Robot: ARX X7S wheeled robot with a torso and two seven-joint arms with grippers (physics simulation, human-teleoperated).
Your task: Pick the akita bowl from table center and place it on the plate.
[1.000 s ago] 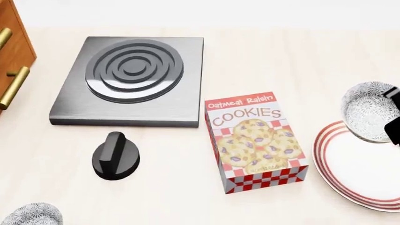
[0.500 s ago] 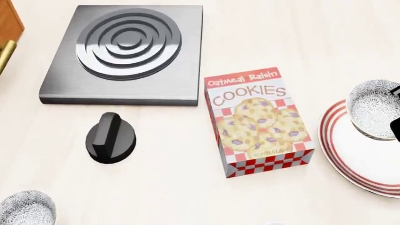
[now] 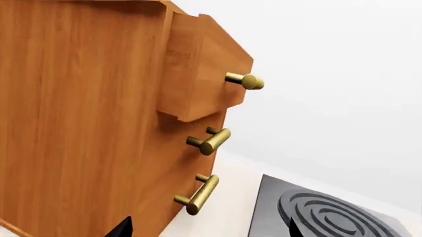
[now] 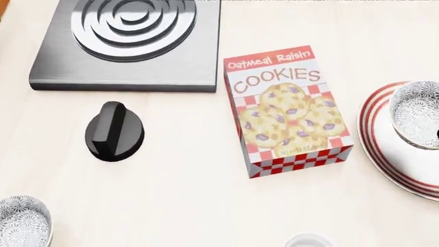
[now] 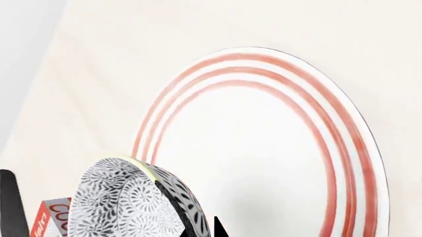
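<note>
Head view, tabletop contents: stove plate [image 4: 127, 43], dark grey with raised rings, far left; black knob [image 4: 114, 130] lying just in front of it; cookie box [image 4: 286, 110] (red-and-white, "Oatmeal Raisin Cookies") at centre; plate [image 4: 398, 159], white with red stripes, at the right edge; bowl [image 4: 418, 113], grey-and-white patterned, over the plate's far rim, cut by the frame; second bowl [image 4: 22, 221] of the same pattern at the near left corner; rim of a white cup [image 4: 309, 241] at the bottom edge.

Right wrist view: bowl [image 5: 135, 200] seen mostly from inside, tilted, above the plate [image 5: 264, 148]; right gripper's dark fingertips [image 5: 8, 202] either side of it, apparently pinching it, contact not clearly shown.

Left wrist view: wooden cabinet [image 3: 92, 118] with brass handles [image 3: 197, 195]; stove plate [image 3: 329, 215] beyond; left gripper's dark tips [image 3: 120, 228] barely visible, well apart.
</note>
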